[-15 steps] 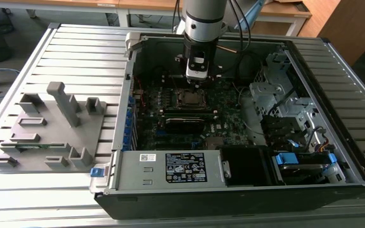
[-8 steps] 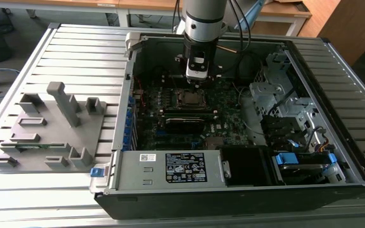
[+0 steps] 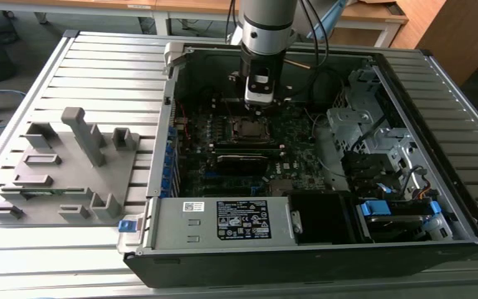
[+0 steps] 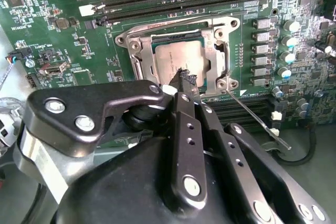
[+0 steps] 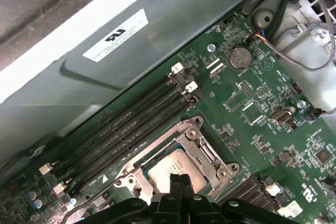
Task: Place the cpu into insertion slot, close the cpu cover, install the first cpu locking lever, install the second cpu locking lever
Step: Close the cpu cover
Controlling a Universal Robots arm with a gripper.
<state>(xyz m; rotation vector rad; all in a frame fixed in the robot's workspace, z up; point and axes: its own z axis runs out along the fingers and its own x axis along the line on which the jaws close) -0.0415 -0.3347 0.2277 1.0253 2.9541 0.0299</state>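
The gripper [image 4: 186, 78], fingers pinched together on nothing, points its tip at the edge of the cpu [image 4: 177, 56] (flat, square, dull grey-brown), which lies mid-motherboard [image 4: 37, 30] in the insertion slot [image 4: 128, 40], framed by the silver cpu cover [image 4: 212, 56], one lever [image 4: 257, 118] sticking out.

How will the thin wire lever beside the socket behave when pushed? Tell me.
The lever is long and thin, so probably springy. Smooth metal may slip off the gripper. Seemingly anchored at the insertion slot, it should swing, not slide.

Grey arm [image 3: 268, 17], black end effector [image 4: 185, 78] links, silver screws [image 4: 85, 124].
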